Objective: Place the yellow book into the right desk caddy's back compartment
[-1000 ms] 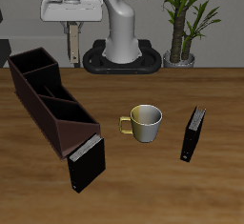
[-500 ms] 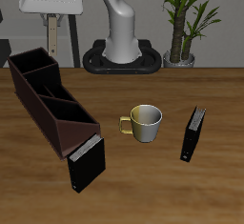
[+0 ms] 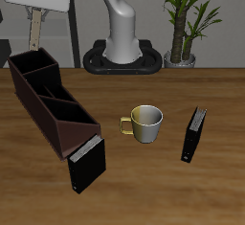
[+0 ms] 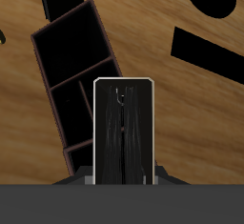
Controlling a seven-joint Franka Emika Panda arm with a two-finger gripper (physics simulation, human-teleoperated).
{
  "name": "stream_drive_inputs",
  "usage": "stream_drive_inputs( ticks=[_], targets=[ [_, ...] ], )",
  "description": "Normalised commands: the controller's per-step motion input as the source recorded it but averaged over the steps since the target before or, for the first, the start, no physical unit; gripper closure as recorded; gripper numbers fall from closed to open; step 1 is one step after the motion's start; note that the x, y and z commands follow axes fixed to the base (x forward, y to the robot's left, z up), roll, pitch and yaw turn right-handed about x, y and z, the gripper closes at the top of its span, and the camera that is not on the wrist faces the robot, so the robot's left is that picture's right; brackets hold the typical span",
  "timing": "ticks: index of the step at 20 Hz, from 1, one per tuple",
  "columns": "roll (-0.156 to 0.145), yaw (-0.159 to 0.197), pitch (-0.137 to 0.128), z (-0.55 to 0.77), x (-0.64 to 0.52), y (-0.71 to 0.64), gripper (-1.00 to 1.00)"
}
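My gripper is shut on the yellow book, which hangs upright below the fingers, slightly tilted. It is held in the air just above and behind the back end of the right desk caddy, a long maroon-brown box lying on the table. The back compartment is open and dark, right below the book's lower edge. In the wrist view the book shows edge-on as a dark slab between the fingers. It partly covers the caddy beneath.
A black book lies at the caddy's front end. A tan mug stands mid-table, with a second black book to the right of it. The robot base and a potted plant stand at the back.
The gripper with the yellow book has travelled sideways along the table's back, away from the robot base, to above the caddy's back end. The book is now slightly tilted.
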Motion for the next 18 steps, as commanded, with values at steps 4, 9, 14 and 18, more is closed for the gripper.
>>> stream_drive_inputs(
  ticks=[4,9,14,18],
  targets=[
    [-0.058,0.037,-0.036,0.06,0.21,-0.10,1.00],
    [-0.007,0.048,-0.027,0.05,0.23,0.03,1.00],
    [0.000,0.057,-0.022,-0.02,0.17,0.05,1.00],
    [0.018,0.063,0.021,-0.17,0.40,0.13,1.00]
  ],
)
